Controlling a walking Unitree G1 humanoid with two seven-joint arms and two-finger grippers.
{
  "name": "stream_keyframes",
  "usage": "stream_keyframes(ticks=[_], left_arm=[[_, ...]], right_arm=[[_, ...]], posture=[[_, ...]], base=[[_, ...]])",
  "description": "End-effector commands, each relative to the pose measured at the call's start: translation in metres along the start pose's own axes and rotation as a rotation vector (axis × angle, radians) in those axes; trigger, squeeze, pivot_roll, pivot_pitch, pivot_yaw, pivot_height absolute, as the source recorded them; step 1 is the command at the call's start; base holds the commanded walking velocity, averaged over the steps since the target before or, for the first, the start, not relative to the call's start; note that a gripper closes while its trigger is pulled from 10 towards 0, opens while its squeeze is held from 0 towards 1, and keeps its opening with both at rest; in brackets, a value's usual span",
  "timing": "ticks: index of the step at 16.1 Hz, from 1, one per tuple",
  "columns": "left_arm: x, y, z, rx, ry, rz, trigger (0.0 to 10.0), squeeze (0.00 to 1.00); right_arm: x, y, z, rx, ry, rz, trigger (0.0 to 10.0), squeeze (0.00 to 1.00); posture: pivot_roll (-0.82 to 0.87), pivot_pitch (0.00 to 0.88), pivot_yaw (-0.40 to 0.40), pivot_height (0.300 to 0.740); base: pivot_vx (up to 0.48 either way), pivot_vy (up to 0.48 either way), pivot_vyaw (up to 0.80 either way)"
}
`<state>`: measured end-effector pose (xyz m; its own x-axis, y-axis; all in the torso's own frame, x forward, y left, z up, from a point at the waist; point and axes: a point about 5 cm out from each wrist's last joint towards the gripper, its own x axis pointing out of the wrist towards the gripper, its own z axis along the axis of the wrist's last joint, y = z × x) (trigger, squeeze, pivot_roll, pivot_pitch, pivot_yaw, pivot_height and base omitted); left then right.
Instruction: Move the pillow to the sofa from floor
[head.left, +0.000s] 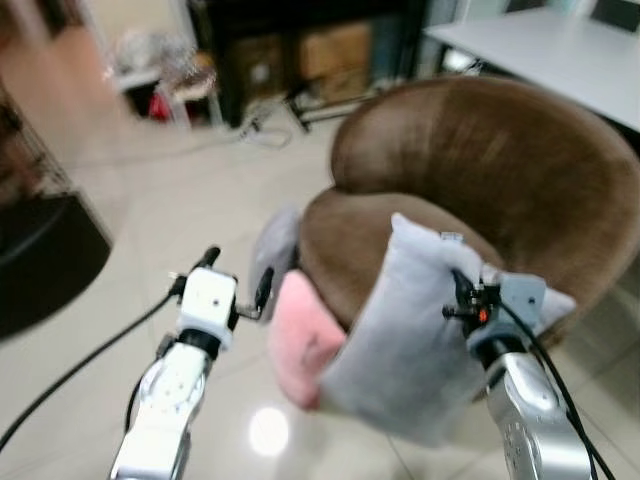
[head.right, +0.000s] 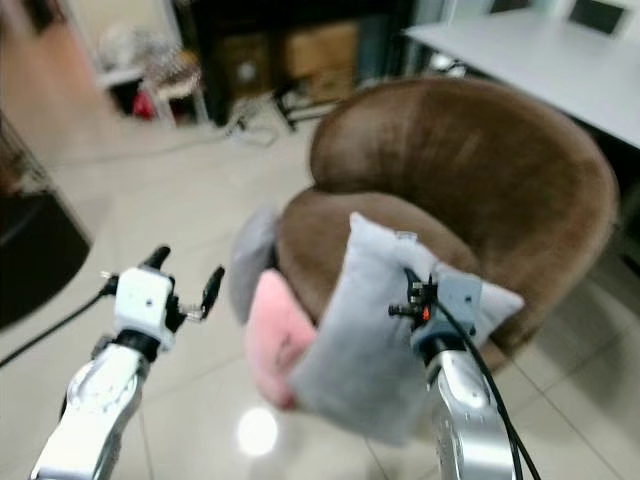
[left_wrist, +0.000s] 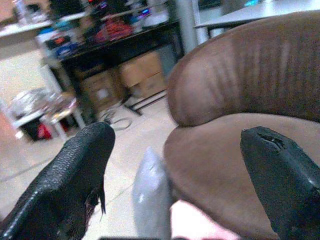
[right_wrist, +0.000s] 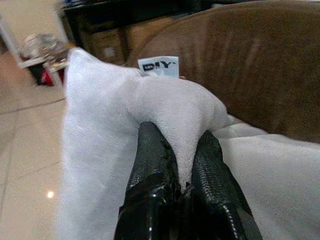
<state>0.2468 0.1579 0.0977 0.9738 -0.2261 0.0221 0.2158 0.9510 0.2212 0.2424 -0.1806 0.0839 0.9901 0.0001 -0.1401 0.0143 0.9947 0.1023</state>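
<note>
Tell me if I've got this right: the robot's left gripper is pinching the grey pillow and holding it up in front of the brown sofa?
Not quite: the right gripper pinches the grey pillow, as the right wrist view shows. The left gripper is open and holds nothing. The pillow is indeed held up before the brown sofa.

The grey pillow (head.left: 400, 340) is soft fleecy cloth with a matt nap, and a small printed label (right_wrist: 158, 66) is sewn at its edge. The right gripper (right_wrist: 180, 170) pinches a fold of it between black fingers (right_wrist: 150, 165) with a fine pebbled, slightly shiny skin. The left gripper (left_wrist: 175, 170) has the same rough black pads, one chipped at its tip. The sofa (head.left: 480, 170) is brown velvety cloth, streaked where the pile lies differently. A pink pillow (head.left: 300, 335) looks plush. The floor (head.left: 200, 200) is glossy pale tile with a lamp glare. Both arms are smooth silver metal
</note>
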Motion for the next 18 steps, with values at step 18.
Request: stream_keyframes(ticks=[18], left_arm=[[0.0011, 0.0023, 0.0053, 0.013, -0.02, -0.038, 10.0, 0.11]], right_arm=[[0.0054, -0.0089, 0.0111, -0.018, -0.054, -0.043, 10.0, 0.0]], posture=[[-0.1, 0.0, 0.049, 0.74]], base=[[0.314, 0.0, -0.4]])
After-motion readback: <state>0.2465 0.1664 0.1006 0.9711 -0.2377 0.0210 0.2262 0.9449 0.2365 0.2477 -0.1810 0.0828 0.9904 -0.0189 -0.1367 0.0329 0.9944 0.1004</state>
